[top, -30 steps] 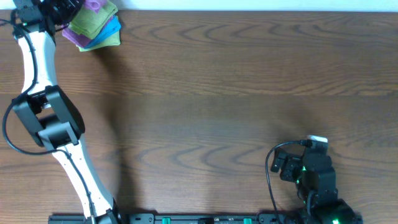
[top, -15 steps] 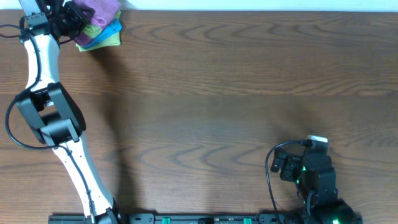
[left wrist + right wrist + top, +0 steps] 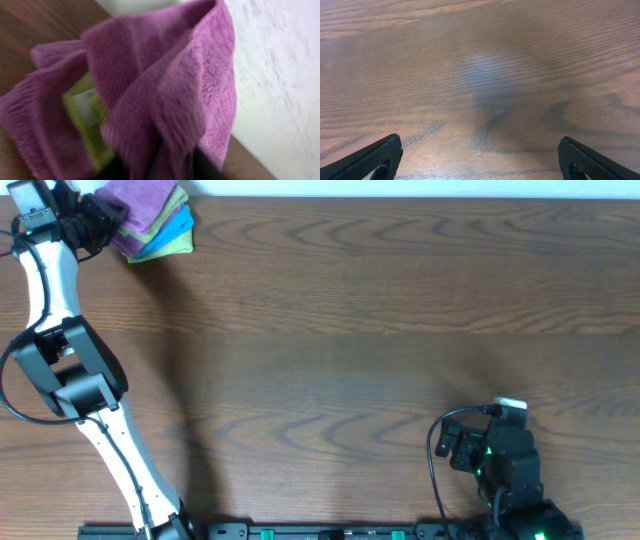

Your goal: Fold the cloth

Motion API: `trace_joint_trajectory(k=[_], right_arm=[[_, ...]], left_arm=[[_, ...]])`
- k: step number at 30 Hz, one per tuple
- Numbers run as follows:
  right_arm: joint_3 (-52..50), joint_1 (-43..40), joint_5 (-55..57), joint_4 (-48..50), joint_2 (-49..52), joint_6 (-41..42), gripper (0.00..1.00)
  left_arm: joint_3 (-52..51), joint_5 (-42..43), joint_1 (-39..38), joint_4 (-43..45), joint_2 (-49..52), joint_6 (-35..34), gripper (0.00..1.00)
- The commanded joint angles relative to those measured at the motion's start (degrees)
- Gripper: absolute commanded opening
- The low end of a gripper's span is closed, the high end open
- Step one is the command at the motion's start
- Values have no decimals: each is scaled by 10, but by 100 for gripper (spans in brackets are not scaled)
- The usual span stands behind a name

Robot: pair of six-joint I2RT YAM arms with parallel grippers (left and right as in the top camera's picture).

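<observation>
Dark wood tabletop [image 3: 350, 330]. At its far left corner the left fingers [image 3: 100, 215] are opening, letting go of the cloth [image 3: 145, 202] bunched above the green cloth [image 3: 87, 115] and blue cloth [image 3: 178, 225]. Near right, the right fingers [image 3: 480, 150] hang wide apart, empty.

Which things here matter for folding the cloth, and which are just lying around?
For the job: purple cloth; left gripper, letting go of it.
Just lying about: green cloth; blue cloth, both in the same pile.
</observation>
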Motion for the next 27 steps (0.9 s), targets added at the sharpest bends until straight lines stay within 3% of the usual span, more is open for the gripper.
trace_joint_trajectory(k=[1,3,17,27], right_arm=[[-2,2,6,1,-1,8,99],[-2,2,6,1,-2,8,99],[-2,2,6,1,-2,8,99],[-2,2,6,1,-1,8,99]], left_arm=[[11,-25,-1,-7,-1,7,77],[11,-30,-1,-9,-1,7,97],[12,-113,19,-12,-2,-1,95],[13,-81,78,-26,-12,-22,95]])
